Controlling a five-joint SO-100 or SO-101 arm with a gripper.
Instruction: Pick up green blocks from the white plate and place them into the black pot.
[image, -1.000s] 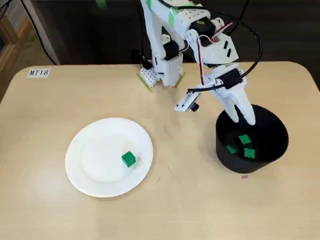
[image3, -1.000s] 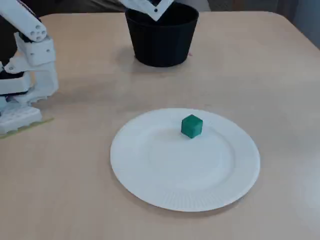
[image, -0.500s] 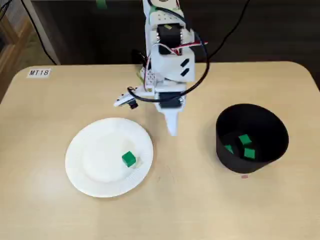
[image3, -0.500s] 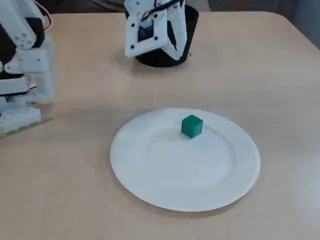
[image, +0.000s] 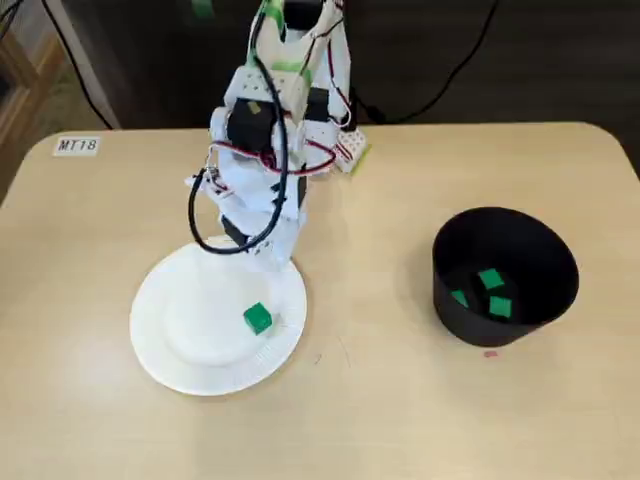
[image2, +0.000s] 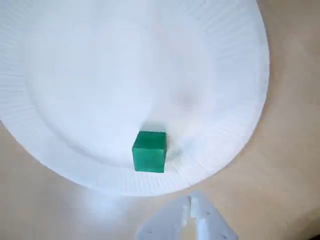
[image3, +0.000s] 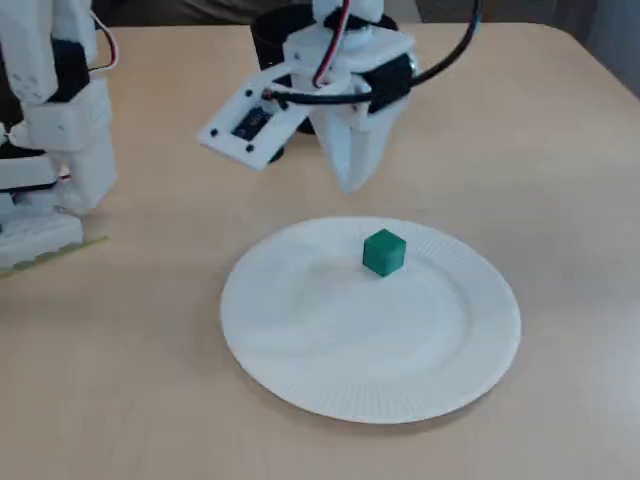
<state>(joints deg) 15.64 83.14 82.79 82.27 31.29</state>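
One green block (image: 257, 318) lies on the white plate (image: 170, 340), near its right rim in a fixed view; it also shows as the block (image3: 384, 251) on the plate (image3: 300, 370) and the block (image2: 149, 151) on the plate (image2: 100, 65). The black pot (image: 505, 275) at the right holds three green blocks (image: 489, 280). My white gripper (image: 278, 256) hangs over the plate's far edge, behind the block, shut and empty; its tip (image3: 351, 181) points down, and its fingertips (image2: 192, 206) meet at the bottom of the wrist view.
The arm's base (image: 300, 110) stands at the back of the tan table (image: 380, 400). A label reading MT18 (image: 77, 145) is stuck at the back left corner. A small pink mark (image: 489, 352) lies in front of the pot.
The gripper swung from over the pot, across the table's middle, to above the plate's far edge, and its fingers closed. The blocks in the pot and on the plate did not move.
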